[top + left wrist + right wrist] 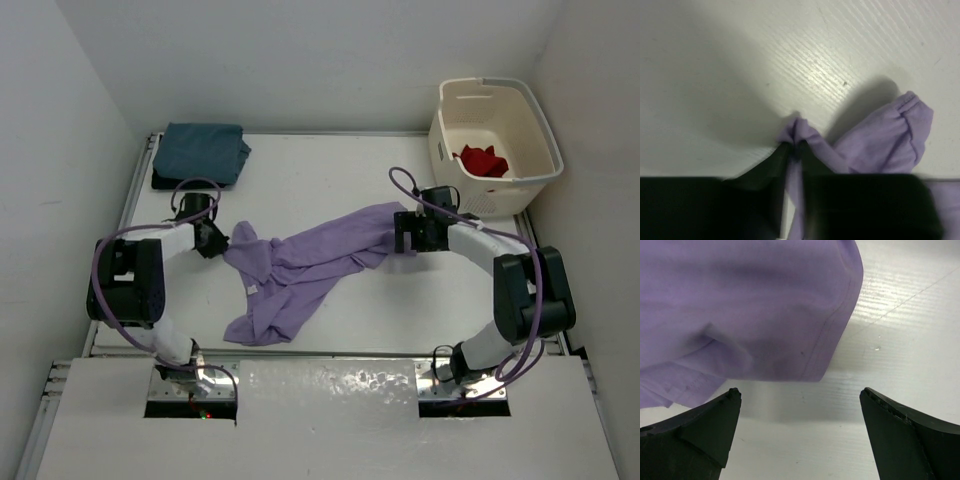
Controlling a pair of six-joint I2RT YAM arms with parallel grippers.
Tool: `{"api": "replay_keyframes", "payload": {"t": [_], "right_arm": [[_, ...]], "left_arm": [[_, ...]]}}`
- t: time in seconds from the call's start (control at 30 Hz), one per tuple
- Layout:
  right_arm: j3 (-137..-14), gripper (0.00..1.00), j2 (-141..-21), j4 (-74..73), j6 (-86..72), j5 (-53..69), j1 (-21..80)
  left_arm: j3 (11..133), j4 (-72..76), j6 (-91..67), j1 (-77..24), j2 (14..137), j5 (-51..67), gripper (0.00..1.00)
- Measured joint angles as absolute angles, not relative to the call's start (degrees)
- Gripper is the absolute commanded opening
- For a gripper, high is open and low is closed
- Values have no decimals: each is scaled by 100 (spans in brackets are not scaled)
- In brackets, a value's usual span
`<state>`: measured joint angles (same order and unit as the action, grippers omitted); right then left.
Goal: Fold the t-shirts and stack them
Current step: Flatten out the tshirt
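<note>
Cream basket [497, 199] holds red shirt [482, 160]

Right gripper [800, 390]: bare table [910, 330] between the spread fingers and beyond one fingertip. Directly ahead, blocked by the hem of the lavender shirt [740, 305], lying just past the fingertips. On the far right of this gripper, laundry basket [480, 195], near.

Left gripper [794, 145]: no gap between the fingers, filled by a pinched fold of the same shirt. Past that fold, bare table. On the far side, folded teal-blue shirt [203, 150]. Outboard, side wall [60, 150], close by.
</note>
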<state>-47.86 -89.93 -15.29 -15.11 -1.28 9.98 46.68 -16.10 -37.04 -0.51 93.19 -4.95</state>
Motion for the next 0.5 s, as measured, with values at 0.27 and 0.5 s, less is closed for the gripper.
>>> {"api": "replay_keyframes", "payload": {"t": [0.27,0.5], "right_arm": [[-4541,94,-9144,-1155,-1293,220,998],[-4805,23,-9835,-642,-1116,257,1000]], "left_arm": [[4681,-1339,-3640,-25,9404,-364,0],[4803,-2134,-3634,-25,8917,-497,0]]}}
